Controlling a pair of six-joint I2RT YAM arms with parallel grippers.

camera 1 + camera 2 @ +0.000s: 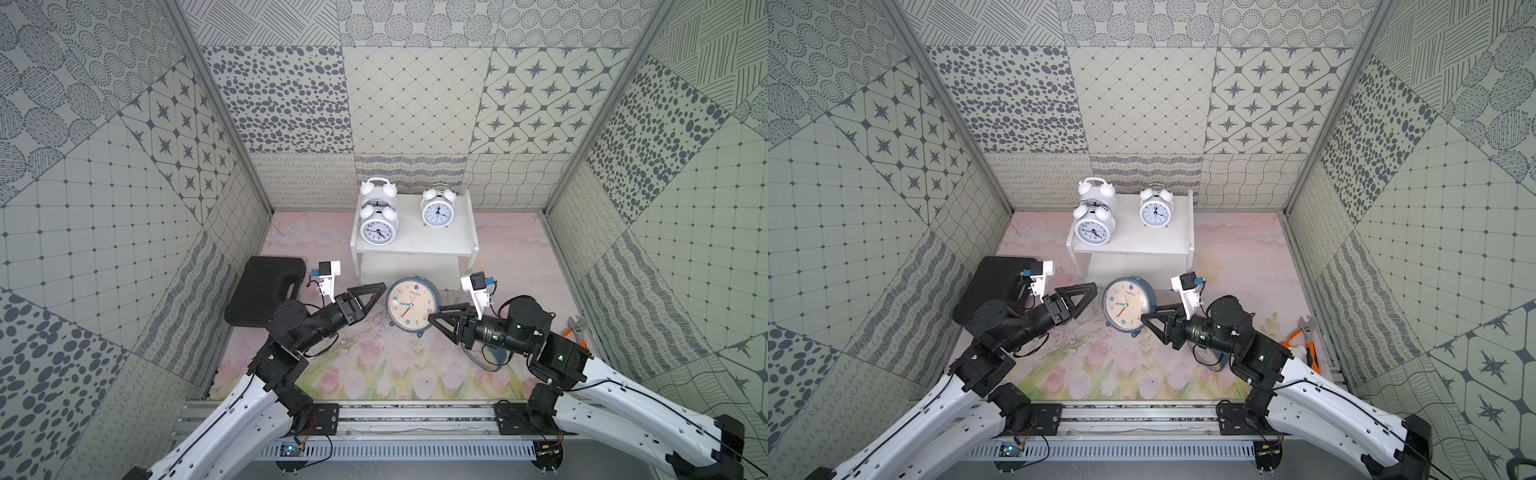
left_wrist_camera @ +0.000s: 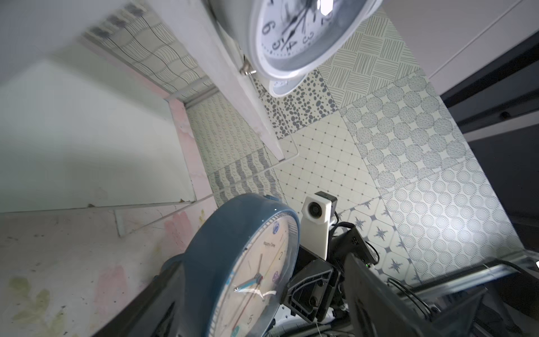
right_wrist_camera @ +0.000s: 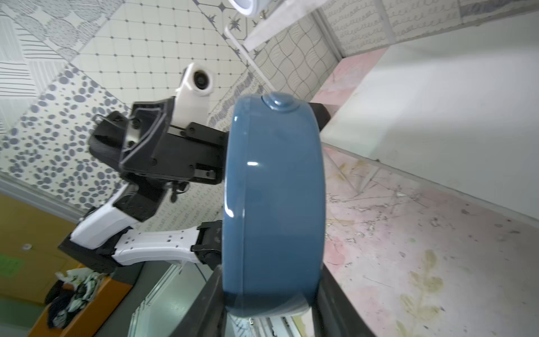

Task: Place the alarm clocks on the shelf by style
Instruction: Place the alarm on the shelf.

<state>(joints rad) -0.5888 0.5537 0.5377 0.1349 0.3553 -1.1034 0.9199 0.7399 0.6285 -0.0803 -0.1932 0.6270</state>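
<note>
Down at the near edge runs the arms' mounting rail (image 1: 415, 415), and just beyond it, mid-counter, both arms reach in toward one blue clock (image 1: 412, 305). It lies flat, dial up, knob pointing far and feet pointing near. I'd judge it is up off the counter (image 1: 374, 365), since fingers (image 3: 204, 315) sit on both its faces. The right hand (image 1: 432, 318) pinches its right rim near the 4, one finger over the dial, one under the back. The left hand (image 1: 382, 286) is spread wide about the left rim, with a clear gap on the dial side in the left wrist view, so it carries nothing. What matters next: the shelf (image 1: 415, 245) stands just far of the clock, its lower tier (image 1: 1133, 268) opening straight at the knob, and the right arm alone has the hold. All three white twin-bell clocks (image 1: 378, 226) stand on the top tier — two at the left, one behind the other, and one at the right — so the blue one probably belongs below, and would need tipping onto its feet. Its dial (image 2: 262, 262) reads "HappyTime"; any small print on the white dials is too fine to read.
</note>
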